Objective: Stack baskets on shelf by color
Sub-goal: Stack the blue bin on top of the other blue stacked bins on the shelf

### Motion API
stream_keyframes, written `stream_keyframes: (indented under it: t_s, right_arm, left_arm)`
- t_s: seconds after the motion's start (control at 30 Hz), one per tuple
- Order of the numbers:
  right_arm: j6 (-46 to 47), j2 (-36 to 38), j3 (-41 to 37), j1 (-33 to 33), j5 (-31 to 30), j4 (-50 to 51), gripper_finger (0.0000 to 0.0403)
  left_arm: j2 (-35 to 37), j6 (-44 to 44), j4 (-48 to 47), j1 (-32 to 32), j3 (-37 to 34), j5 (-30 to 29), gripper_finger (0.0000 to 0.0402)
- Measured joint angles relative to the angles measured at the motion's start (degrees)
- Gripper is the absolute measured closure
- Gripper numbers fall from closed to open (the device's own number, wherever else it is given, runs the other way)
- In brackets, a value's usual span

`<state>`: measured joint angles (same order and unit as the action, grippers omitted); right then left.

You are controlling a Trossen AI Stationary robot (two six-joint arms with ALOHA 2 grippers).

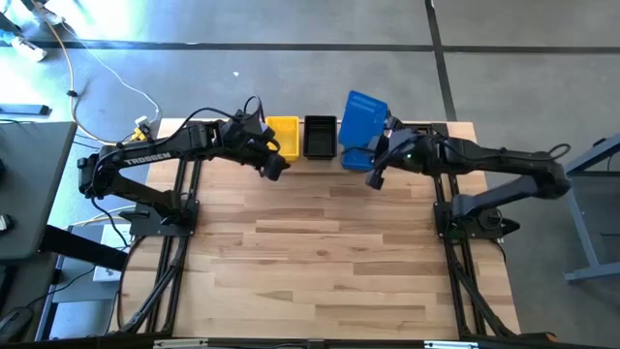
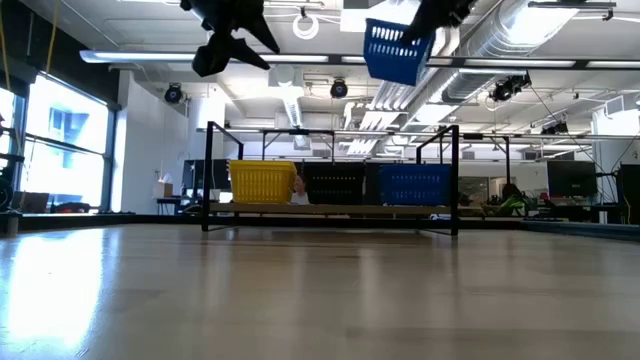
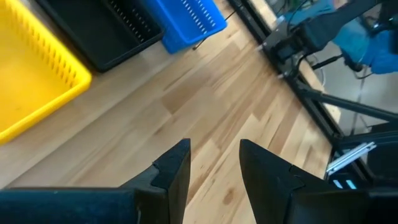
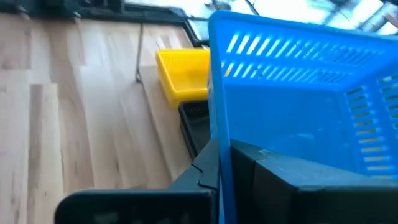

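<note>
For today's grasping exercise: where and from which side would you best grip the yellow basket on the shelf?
Grip the yellow basket by its thin upright rim wall, coming from above: it sits open side up on the shelf, the black basket crowds one side, and the left gripper waits nearby, open.

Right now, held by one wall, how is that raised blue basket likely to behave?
The blue basket hangs tilted from the right gripper, so it may swing. Its slotted, empty plastic walls suggest it is light. It keeps its shape, so probably fairly stiff.

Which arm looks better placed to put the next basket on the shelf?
The right: its gripper already holds a blue basket above the blue one on the shelf. The left gripper is empty.
</note>
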<state>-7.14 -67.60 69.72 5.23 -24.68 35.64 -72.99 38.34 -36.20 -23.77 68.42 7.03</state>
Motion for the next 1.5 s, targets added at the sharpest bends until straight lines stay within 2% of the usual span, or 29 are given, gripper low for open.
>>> stream_keyframes:
  t_s: [0.1, 0.2, 0.43, 0.77, 1.5]
  right_arm:
    - [-2.3, 2.3, -5.5, 4.4, 5.8, -5.1, 0.0403]
    - [-4.3, 2.3, -9.0, 8.2, 9.5, -5.4, 0.0403]
    - [-8.9, -2.2, -11.9, 14.2, 15.9, -6.0, 0.0403]
    - [-12.9, -8.5, -11.9, 17.4, 18.1, -3.0, 0.0403]
    - [-17.4, -14.3, -11.8, 19.9, 19.0, -2.2, 0.0403]
  left_arm:
    - [0.0, 0.4, 1.6, 0.0, 0.0, 0.3, 0.0275]
    - [0.0, 0.5, 2.7, 0.0, 0.0, 0.3, 0.0275]
    - [0.0, 1.5, 3.4, 0.0, 0.0, 0.3, 0.0275]
    - [-0.1, 2.0, 3.4, 0.0, 0.0, 0.3, 0.0275]
    - [-0.1, 2.0, 3.4, 0.0, 0.0, 0.3, 0.0275]
